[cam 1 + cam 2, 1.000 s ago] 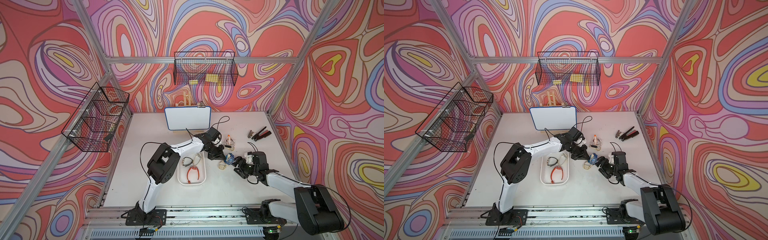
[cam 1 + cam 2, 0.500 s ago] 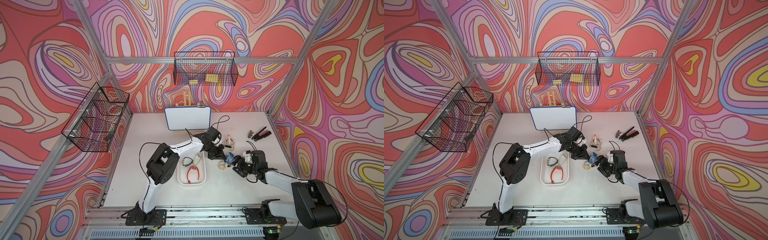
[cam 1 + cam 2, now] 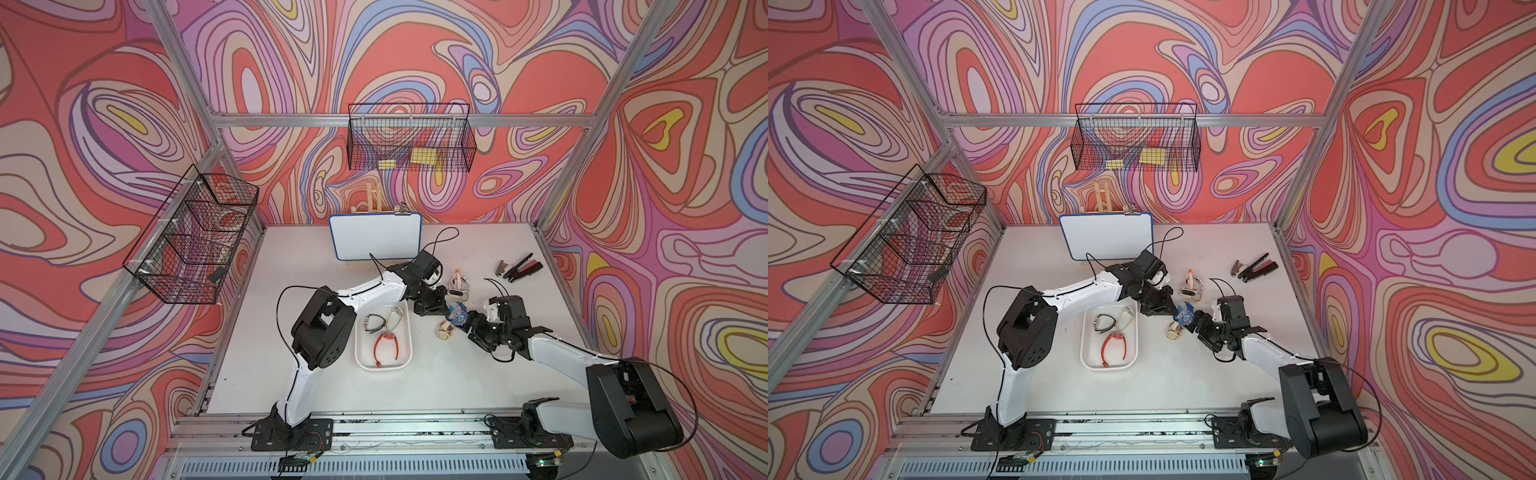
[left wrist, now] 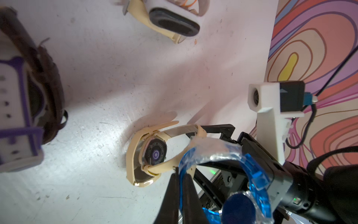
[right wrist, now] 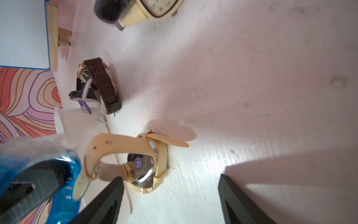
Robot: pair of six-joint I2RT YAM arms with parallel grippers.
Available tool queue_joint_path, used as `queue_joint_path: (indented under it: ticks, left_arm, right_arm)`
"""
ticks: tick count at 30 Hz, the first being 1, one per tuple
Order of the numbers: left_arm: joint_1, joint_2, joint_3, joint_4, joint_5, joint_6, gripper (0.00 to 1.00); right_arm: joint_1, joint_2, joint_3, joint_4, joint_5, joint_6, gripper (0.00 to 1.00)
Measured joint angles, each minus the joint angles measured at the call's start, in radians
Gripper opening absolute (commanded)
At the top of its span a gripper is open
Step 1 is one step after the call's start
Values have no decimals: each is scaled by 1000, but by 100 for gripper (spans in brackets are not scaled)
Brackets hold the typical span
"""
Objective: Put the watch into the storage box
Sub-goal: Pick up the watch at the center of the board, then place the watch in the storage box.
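A translucent blue watch sits right of the storage box. My left gripper is shut on its blue strap. The storage box is a shallow white tray that holds three watches. A beige watch lies on its side on the table just below the blue one. My right gripper is open. One of its fingers is close beside the beige watch, and there is bare table between the jaws.
More watches lie behind, among them a brown-strapped one and a beige square-faced one. Pliers lie at the back right. A whiteboard stands at the back. Black wire baskets hang on the walls.
My right gripper has edged slightly toward the blue and beige watches. The left gripper has stayed shut on the blue strap, almost still.
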Motion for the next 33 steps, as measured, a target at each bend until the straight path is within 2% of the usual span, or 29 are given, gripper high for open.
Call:
queue_joint_path:
  ticks: [12,19,21,24,25,28,33]
  left_arm:
    - [18,-69,23,-119,-124,87,0]
    - [23,-174,1,-220,-227,154,0]
    - [27,-232,-34,-238,-251,171,0]
    - [42,-326,-106,-271,-285,189,0]
    - [50,-353,-131,-282,-296,194,0]
    - [78,-414,-206,-306,-322,208,0]
    - [122,-473,-317,-352,-370,227,0]
  right_arm:
    - [0,-167,28,-284,81,-51,90]
    - [24,-364,143,-438,32,-189,92]
    - [66,-412,174,-451,2,-222,92]
    - [194,-444,217,-482,5,-251,93]
    - [251,-442,234,-491,17,-257,98]
    - [418,-410,291,-511,70,-276,98]
    - [616,-327,372,-532,175,-300,98]
